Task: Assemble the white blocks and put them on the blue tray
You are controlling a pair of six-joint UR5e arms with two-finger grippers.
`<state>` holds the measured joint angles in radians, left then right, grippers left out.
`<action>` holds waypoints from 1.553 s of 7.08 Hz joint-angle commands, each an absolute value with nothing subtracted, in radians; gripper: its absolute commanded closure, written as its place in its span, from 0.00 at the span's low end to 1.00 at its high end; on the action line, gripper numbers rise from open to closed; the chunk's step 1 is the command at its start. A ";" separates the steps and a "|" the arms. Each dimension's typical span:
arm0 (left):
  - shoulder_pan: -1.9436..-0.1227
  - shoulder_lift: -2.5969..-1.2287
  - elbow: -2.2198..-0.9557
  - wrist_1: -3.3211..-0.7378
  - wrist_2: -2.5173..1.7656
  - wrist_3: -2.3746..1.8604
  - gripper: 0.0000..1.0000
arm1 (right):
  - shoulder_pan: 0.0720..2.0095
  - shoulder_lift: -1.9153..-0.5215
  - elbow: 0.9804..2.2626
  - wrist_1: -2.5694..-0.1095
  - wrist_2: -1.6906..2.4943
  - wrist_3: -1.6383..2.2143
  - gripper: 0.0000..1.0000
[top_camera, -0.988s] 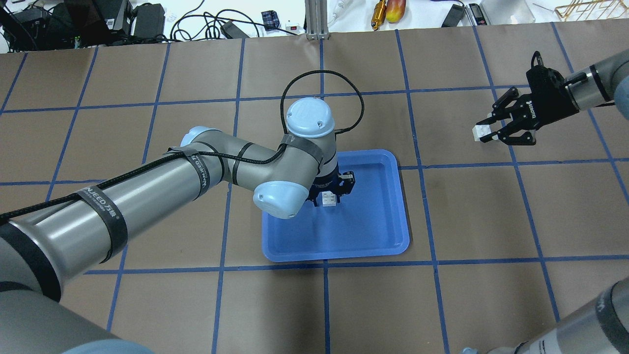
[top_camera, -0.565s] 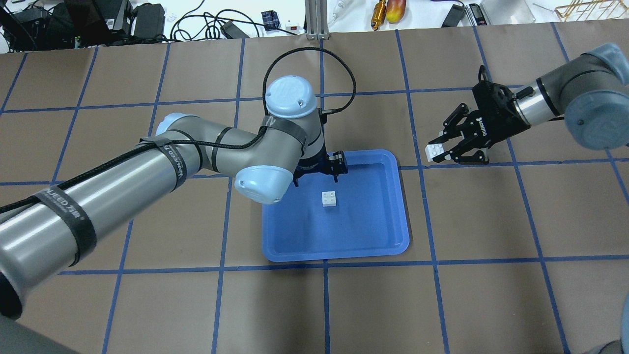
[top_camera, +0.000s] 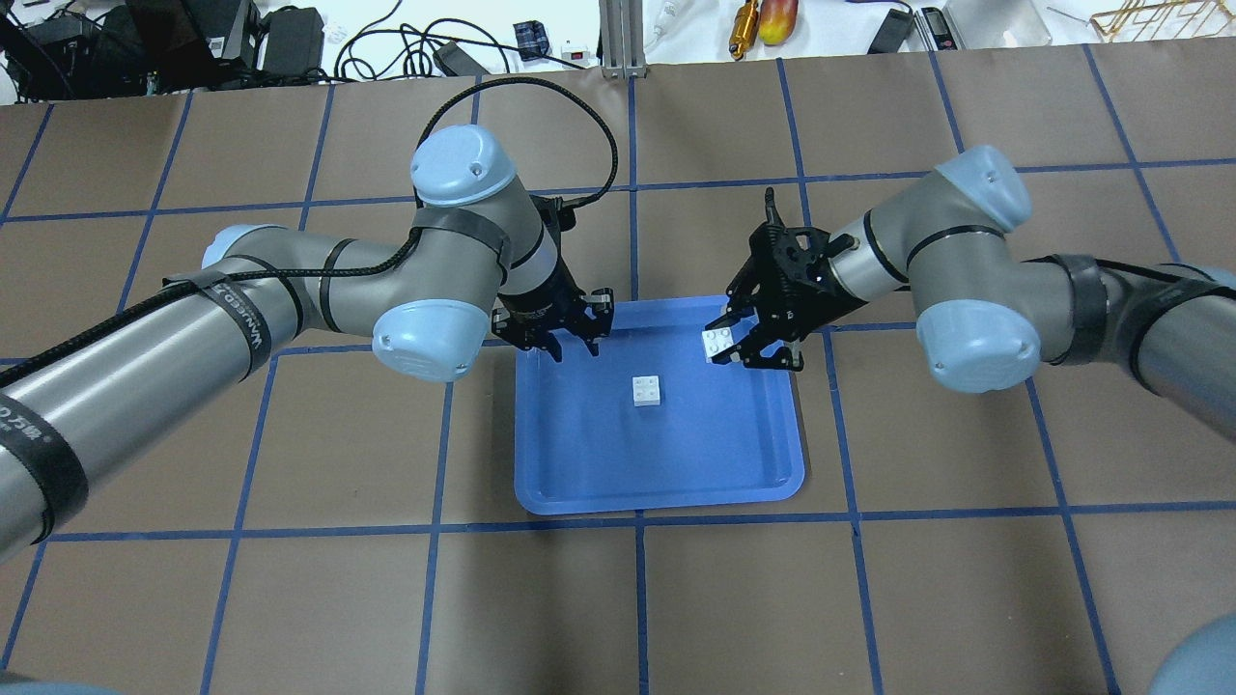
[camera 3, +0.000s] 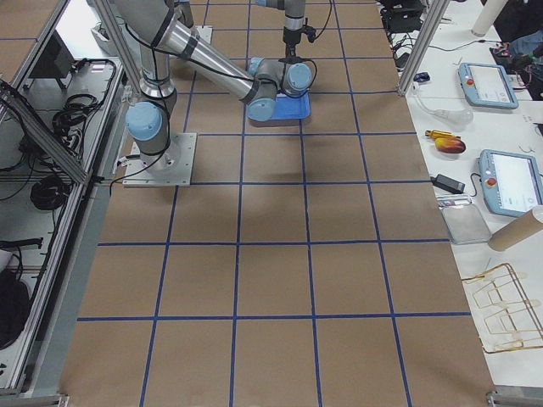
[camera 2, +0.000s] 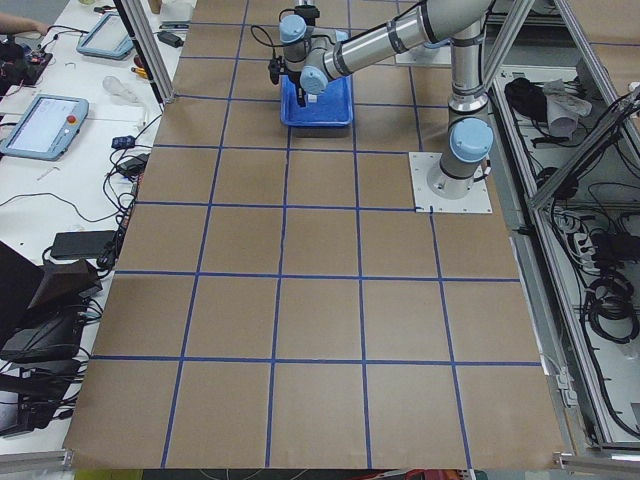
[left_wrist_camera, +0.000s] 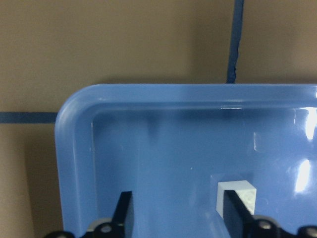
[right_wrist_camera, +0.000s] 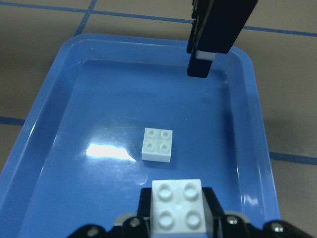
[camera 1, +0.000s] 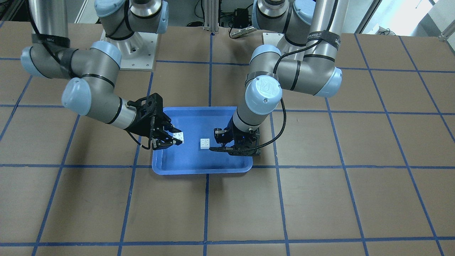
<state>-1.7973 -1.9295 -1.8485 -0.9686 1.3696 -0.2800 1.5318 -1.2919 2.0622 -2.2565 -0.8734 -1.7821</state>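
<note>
Two white blocks, one blue tray [top_camera: 666,500], two claws. The right claw [top_camera: 726,347] is clamped on the held block [top_camera: 716,341], studs up, above the tray's far right corner in the overhead view. The left claw [top_camera: 574,345] is spread wide and holds nothing, over the tray's far left corner. The loose block [top_camera: 648,391] lies near the tray's middle: square, four studs up, apart from the held one.
</note>
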 commanded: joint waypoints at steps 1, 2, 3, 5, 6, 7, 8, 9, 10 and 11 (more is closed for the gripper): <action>-1.807 -1.960 -1.873 -0.942 1.361 -0.346 0.99 | 1.594 -1.211 2.135 -2.530 -0.876 -1.630 0.99; -1.815 -1.963 -1.881 -0.925 1.361 -0.350 0.99 | 1.609 -1.184 2.143 -2.557 -0.876 -1.625 0.99; -1.822 -1.965 -1.881 -0.923 1.361 -0.351 0.99 | 1.615 -1.181 2.144 -2.568 -0.877 -1.620 0.99; -1.836 -1.973 -1.879 -0.910 1.361 -0.354 0.99 | 1.615 -1.181 2.145 -2.568 -0.881 -1.612 0.99; -1.836 -1.982 -1.879 -0.901 1.362 -0.356 0.99 | 1.615 -1.181 2.145 -2.568 -0.881 -1.612 0.98; -1.838 -1.982 -1.881 -0.900 1.362 -0.356 0.99 | 1.615 -1.181 2.145 -2.568 -0.881 -1.609 0.86; -1.838 -1.982 -1.879 -0.900 1.362 -0.356 0.99 | 1.615 -1.180 2.146 -2.565 -0.874 -1.539 0.11; -1.838 -1.982 -1.881 -0.900 1.362 -0.356 0.99 | 1.615 -1.181 2.145 -2.572 -0.879 -1.472 0.00; -1.839 -1.982 -1.881 -0.900 1.362 -0.356 0.99 | 1.617 -1.180 2.145 -2.585 -0.880 -1.464 0.00; -1.839 -1.982 -1.881 -0.900 1.362 -0.356 0.99 | 1.615 -1.178 2.146 -2.585 -0.881 -1.463 0.00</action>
<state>-1.8387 -1.9818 -1.8805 -0.9005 1.3622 -0.3559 1.6160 -1.1796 2.1449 -2.5800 -0.8796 -1.4766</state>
